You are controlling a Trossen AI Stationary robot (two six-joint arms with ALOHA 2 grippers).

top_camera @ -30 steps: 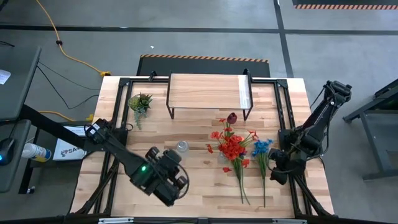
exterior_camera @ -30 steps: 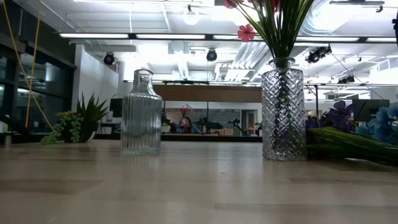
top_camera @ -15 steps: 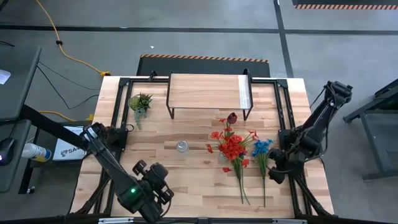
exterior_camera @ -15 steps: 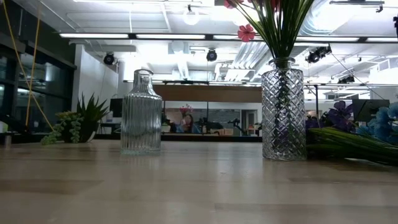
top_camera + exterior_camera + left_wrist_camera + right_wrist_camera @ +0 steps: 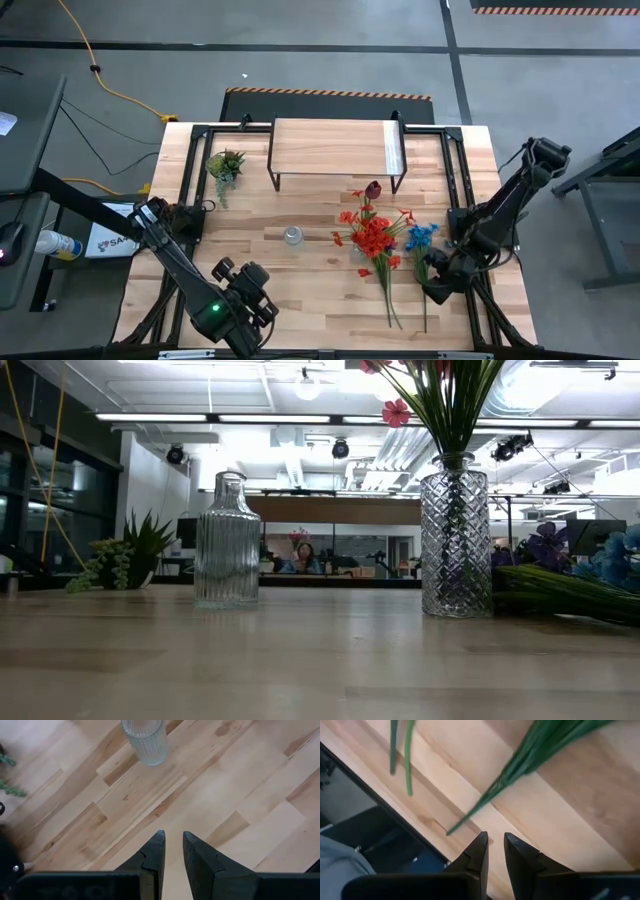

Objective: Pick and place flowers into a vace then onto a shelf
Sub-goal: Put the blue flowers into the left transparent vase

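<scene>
1. While the left gripper (image 5: 262,305) hangs over the front left part of the table (image 5: 310,300), its two dark fingers (image 5: 155,852) stand a narrow gap apart with bare wood between them, grasping nothing.
2. Ahead of that gripper, in its wrist view, a ribbed clear bottle (image 5: 144,741) stands upright on the planks; from above it sits near the middle of the table (image 5: 292,236).
3. The right gripper (image 5: 432,291) sits low at the front right of the table, just beside the stems. Its fingers (image 5: 479,852) are likewise only a slit apart and clamp on nothing; a thin green stem tip (image 5: 470,815) lies on the wood just ahead of them, apart from the fingers.
4. The flowers (image 5: 375,238) are partly in a cut-glass vase (image 5: 455,540), which stands upright right of centre with red blooms above it. The rest, with blue blooms (image 5: 421,236), lie flat on the table to the vase's right, stems pointing to the front edge.
5. The shelf (image 5: 335,148) stands at the back middle of the table, nothing on its board.
6. A small potted plant (image 5: 224,165) sits left of the shelf.
7. Beyond the table in the low view, a person (image 5: 301,557) sits far off in the room.
</scene>
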